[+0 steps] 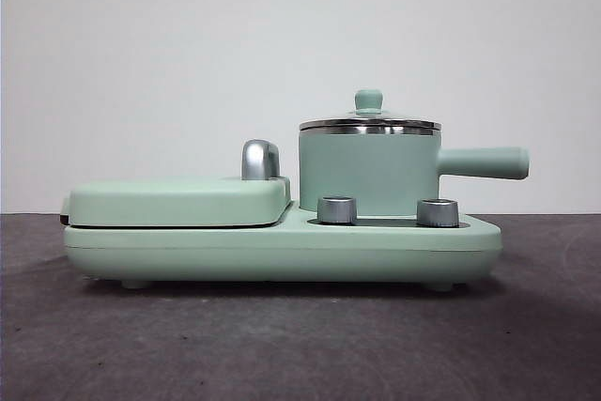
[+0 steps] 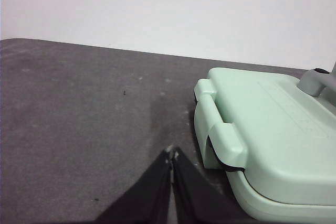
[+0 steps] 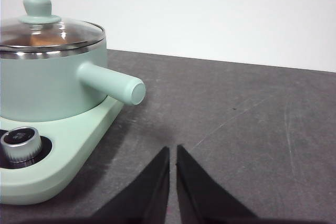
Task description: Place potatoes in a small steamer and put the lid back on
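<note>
finding bare table [image 3: 252, 129] beside small steamer [image 3: 47, 85]; lid [image 3: 50, 32] seated; we note right gripper [image 3: 172, 153] clenched, apart; left gripper [image 2: 171, 155] clenched.

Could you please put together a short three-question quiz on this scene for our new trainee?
1. True or false: the round clear glass lid sits on the mint-green cylindrical steamer pot.
2. Which way does the pot's straight green side handle point in the front view: A left, B right, C toward the camera?
3. What is the closed left gripper nearest to?

Key
1. True; something orange-brown shows through the glass.
2. B.
3. The flat green hinged griddle cover; it holds nothing.
</note>
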